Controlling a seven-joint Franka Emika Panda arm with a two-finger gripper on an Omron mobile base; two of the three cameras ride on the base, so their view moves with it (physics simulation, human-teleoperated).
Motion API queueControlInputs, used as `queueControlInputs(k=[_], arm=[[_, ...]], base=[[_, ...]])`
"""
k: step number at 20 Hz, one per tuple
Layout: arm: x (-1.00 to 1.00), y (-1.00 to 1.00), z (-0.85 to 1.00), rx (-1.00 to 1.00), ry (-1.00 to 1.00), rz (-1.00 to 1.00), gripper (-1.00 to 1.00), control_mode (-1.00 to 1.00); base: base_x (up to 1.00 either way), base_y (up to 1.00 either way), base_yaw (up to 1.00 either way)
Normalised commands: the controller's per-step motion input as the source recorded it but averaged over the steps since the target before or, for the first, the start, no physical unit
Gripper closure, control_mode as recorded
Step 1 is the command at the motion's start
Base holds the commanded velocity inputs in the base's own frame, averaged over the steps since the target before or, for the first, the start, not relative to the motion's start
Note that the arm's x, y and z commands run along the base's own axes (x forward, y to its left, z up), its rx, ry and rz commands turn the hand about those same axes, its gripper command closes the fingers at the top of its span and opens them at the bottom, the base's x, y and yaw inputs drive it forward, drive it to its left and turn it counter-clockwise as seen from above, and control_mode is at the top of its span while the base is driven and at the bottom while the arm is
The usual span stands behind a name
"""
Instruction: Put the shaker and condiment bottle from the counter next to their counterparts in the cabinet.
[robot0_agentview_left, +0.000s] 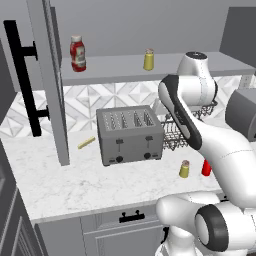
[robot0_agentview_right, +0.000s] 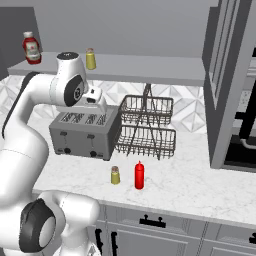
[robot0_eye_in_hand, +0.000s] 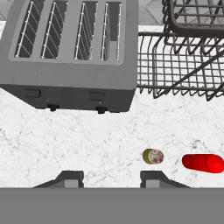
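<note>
Showing pale label, unreadable: ketchup bottle (robot0_agentview_left: 77, 53) on shelf (robot0_agentview_left: 165, 65).

Olive shaker (robot0_agentview_right: 115, 175), all-red bottle (robot0_agentview_right: 139, 175) at its 3 o'clock, on white grey-veined counter (robot0_agentview_right: 200, 187); grey toaster (robot0_agentview_right: 85, 132), dark wire rack (robot0_agentview_right: 147, 127).

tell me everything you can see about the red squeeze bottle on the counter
The red squeeze bottle is slim, all red and unlabelled, plastic-looking, tapering to a pointed nozzle. It stands upright on the white marble counter, near the front edge, in front of the wire rack. A small olive shaker stands close beside it, not touching. Nothing grips it.
</note>
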Motion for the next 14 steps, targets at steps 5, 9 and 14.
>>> queueControlInputs(k=[5,9,14], arm=[[0.0,0.0,0.0,0.0,0.0,0.0,-1.0,-1.0],[0.0,0.0,0.0,0.0,0.0,0.0,-1.0,-1.0],[0.0,-0.01,0.0,0.0,0.0,0.01,-1.0,-1.0]], base=[[0.0,0.0,0.0],[0.0,0.0,0.0],[0.0,0.0,0.0]])
